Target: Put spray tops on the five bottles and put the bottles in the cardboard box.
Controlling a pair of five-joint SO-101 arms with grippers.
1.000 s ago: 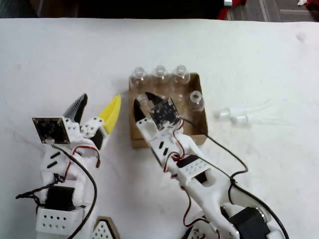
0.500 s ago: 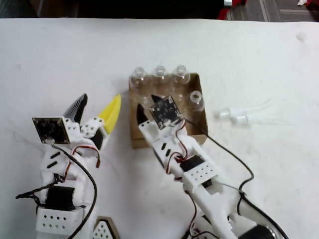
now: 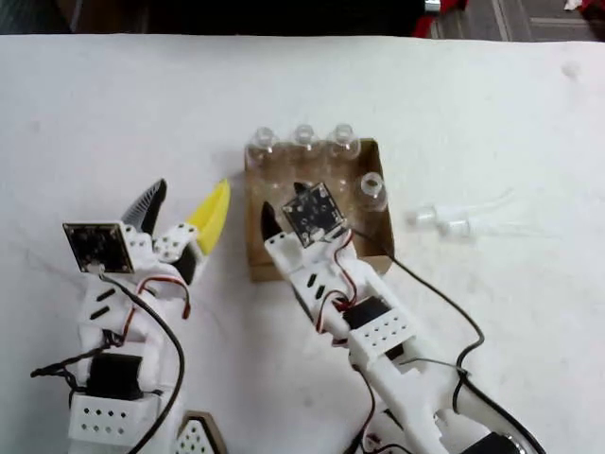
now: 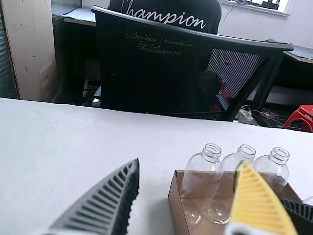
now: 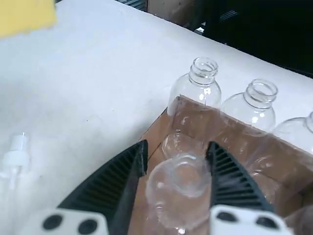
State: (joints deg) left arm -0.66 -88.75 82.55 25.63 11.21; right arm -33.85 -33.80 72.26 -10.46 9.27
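Open around an uncapped bottle (image 5: 178,178) within the cardboard box (image 5: 234,139), right tool (image 5: 176,148); left tool (image 3: 192,185) wide apart, beside the box.

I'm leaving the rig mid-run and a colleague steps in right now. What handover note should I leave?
Left gripper: open, empty, beside the box.
Right gripper: open around the neck of a bottle inside the box.
Four more bottles stand in the box: three along the far wall, one by the right wall.
At least three spray tops lie on the table beside the box.
Done: bottles boxed.
Left: none has a top yet; fit all.
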